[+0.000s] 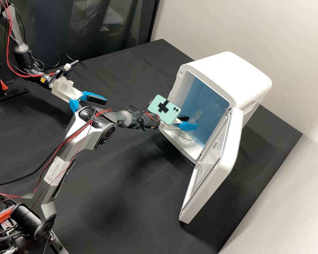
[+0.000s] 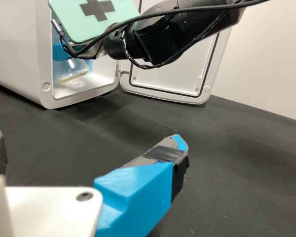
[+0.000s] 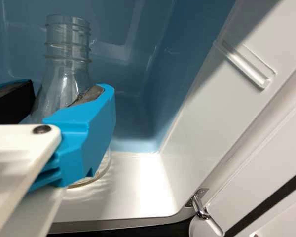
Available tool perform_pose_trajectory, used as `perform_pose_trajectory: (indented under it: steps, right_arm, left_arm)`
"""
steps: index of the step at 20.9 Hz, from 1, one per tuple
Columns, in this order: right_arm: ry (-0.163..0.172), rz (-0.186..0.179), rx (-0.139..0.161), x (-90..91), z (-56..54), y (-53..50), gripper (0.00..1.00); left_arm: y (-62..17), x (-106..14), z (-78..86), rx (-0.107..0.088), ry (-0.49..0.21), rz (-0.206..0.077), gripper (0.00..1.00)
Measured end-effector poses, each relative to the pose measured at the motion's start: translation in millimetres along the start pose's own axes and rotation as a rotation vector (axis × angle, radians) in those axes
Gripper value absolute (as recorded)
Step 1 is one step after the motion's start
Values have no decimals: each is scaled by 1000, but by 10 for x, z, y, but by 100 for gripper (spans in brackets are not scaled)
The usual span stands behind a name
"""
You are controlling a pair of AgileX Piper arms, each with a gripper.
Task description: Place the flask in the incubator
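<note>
Looking into the incubator (image 1: 229, 74), you've got the flask (image 3: 64, 64) inside its blue-walled chamber, near the front opening. It's clear and see-through, with a wide cone-shaped body narrowing to a ribbed screw-thread neck, and the mouth is open with no cap on it. It stands upright: long axis vertical, neck pointing straight up, and the base looks to sit on the white chamber floor.

Your right tool (image 3: 54, 106) is clamped on the flask, its blue finger (image 3: 89, 123) pressed against one side of the sloping body and a dark pad against the other, just below the neck. From the high view, that right tool (image 1: 185, 124) reaches in through the opening, with a mint-green phone (image 1: 164, 108) marked with a black cross mounted on the wrist behind it.

The incubator door (image 1: 215, 165) is swung wide open, its lower edge down at the bench (image 1: 130, 183).

Your left tool (image 1: 86, 102) hangs above the bench well apart from the incubator, fingers spread wide, holding nothing. From its own camera, the left tool (image 2: 86, 143) faces the open chamber, and you can make out the flask (image 2: 71, 69) inside.
</note>
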Motion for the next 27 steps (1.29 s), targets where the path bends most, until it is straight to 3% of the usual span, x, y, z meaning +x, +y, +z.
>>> perform_pose_trajectory:
  steps: [2,3,7,11,19,23,27]
  right_arm:
    - [0,0,0,0,0,0,0]
    - [0,0,0,0,0,0,100]
    - [-1,0,0,2,4,3,100]
    - [-23,-14,20,-2,39,-27,100]
    - [-55,-20,22,27,127,-13,100]
    - [-45,-81,28,18,144,-101,100]
    - [-44,-88,36,17,145,-110,100]
  left_arm:
    - [2,-1,-5,0,2,1,100]
    - [2,-1,-5,0,2,1,100]
    - [2,-1,-5,0,2,1,100]
    - [2,-1,-5,0,2,1,100]
    - [4,-2,-10,-1,4,2,100]
    - [11,-6,-24,-2,10,5,100]
    - [12,-7,-27,-2,11,5,100]
